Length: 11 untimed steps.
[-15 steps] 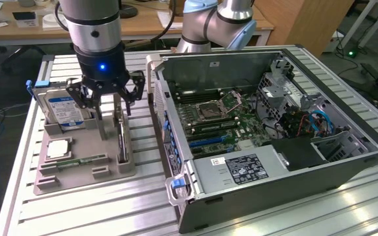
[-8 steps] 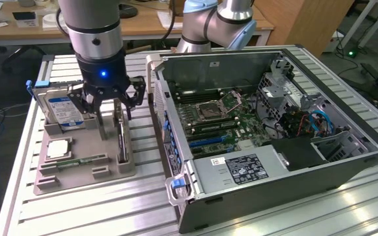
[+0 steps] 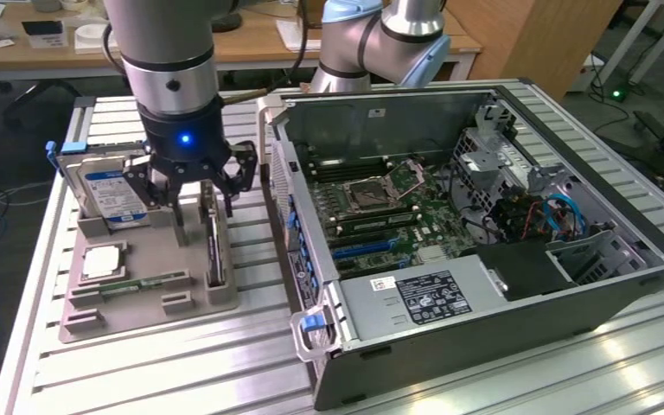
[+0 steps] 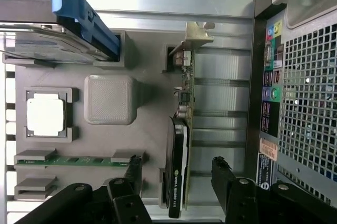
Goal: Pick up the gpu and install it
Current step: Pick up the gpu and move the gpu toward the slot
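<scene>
Case (image 3: 448,216) lies open on the desk (image 3: 170,372), its board (image 3: 390,207) uncovered. Beside it the tool (image 3: 194,192) hangs spread over the gpu (image 3: 212,246), which stands on edge in a grey tray (image 3: 124,313).

Wrist view: fingers (image 4: 224,179) flank the gpu (image 4: 179,150), gaps both sides; tray (image 4: 152,108) also holds drive (image 4: 47,45), chip (image 4: 46,116) and memory stick (image 4: 68,159).

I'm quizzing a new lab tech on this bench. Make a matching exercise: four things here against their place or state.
1 gpu
2 hard drive
3 processor
4 end effector

A flat in a square recess
B open, straddling the gpu
C upright, blue-white label
D on edge in the grey holder

Pairs: 1-D, 2-C, 3-A, 4-B
</scene>
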Motion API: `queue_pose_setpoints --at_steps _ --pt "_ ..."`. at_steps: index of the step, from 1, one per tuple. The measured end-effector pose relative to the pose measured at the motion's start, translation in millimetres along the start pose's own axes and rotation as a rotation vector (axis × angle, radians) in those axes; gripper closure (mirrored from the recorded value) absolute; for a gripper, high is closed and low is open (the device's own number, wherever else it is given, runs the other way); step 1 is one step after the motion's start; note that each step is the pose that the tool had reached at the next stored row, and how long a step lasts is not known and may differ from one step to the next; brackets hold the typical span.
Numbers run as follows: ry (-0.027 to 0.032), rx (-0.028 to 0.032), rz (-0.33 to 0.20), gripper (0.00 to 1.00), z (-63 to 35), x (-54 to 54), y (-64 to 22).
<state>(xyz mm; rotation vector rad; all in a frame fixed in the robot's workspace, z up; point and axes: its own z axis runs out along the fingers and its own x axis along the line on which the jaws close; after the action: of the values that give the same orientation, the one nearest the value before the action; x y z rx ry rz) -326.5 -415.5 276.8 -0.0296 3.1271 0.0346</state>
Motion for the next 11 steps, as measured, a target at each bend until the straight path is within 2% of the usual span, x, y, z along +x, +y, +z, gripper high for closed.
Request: queue_pose_setpoints --at_steps 11 --pt "-0.0001 0.0 0.0 0.35 9.3 -4.8 -0.4"
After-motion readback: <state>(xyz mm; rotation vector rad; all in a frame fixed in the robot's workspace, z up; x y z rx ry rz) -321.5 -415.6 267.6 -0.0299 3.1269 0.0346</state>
